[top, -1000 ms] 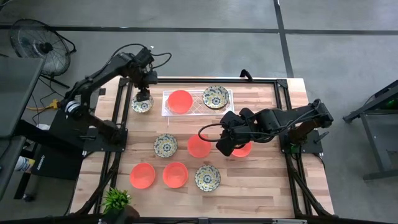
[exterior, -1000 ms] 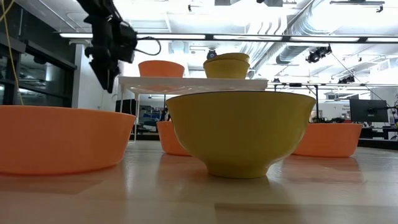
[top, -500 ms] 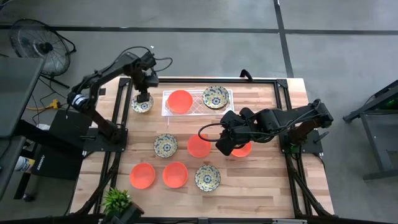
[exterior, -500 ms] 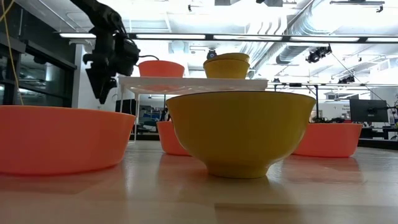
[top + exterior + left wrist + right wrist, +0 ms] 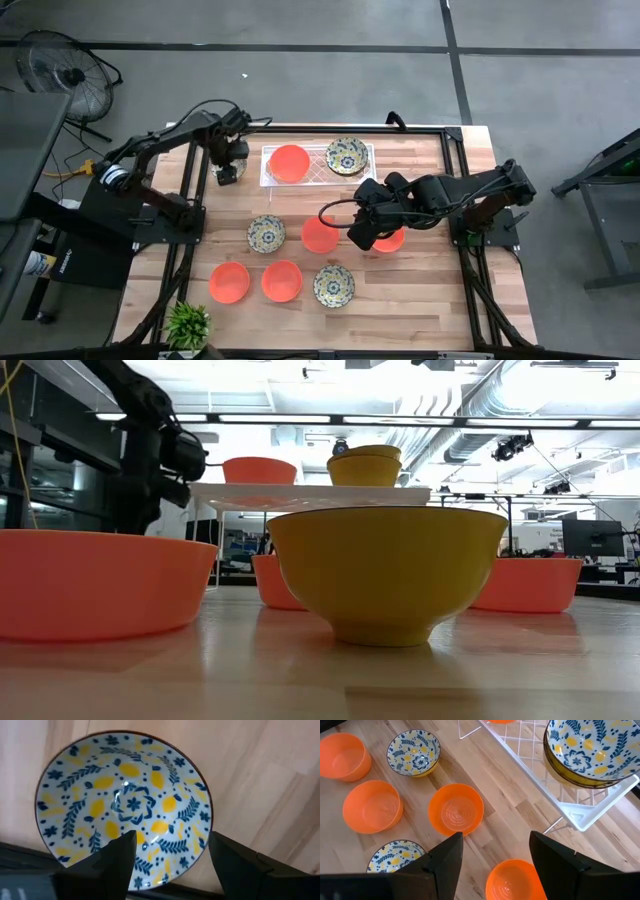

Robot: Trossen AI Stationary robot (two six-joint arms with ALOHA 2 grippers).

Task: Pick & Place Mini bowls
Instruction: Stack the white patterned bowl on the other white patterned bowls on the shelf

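A cream mini bowl with a blue and yellow floral pattern (image 5: 125, 800) stands on the table's far left, just left of the white tray (image 5: 318, 178). My left gripper (image 5: 170, 845) is open and points straight down over it (image 5: 227, 174). One finger hangs over the bowl's inside and the other outside its rim. The tray holds an orange bowl (image 5: 289, 162) and a patterned bowl (image 5: 346, 156). My right gripper (image 5: 362, 232) hovers open above mid-table, between two orange bowls (image 5: 456, 812) (image 5: 512, 880).
More bowls stand on the table's near half: a patterned one (image 5: 266, 233), two orange ones (image 5: 229, 283) (image 5: 282, 281) and another patterned one (image 5: 333, 285). A small plant (image 5: 187, 322) sits at the near left corner. The tray stands raised on thin legs (image 5: 310, 492).
My left gripper has come down toward the patterned bowl at the far left, turning a little about its own axis and staying open. The bowl has not moved. My right arm has kept still.
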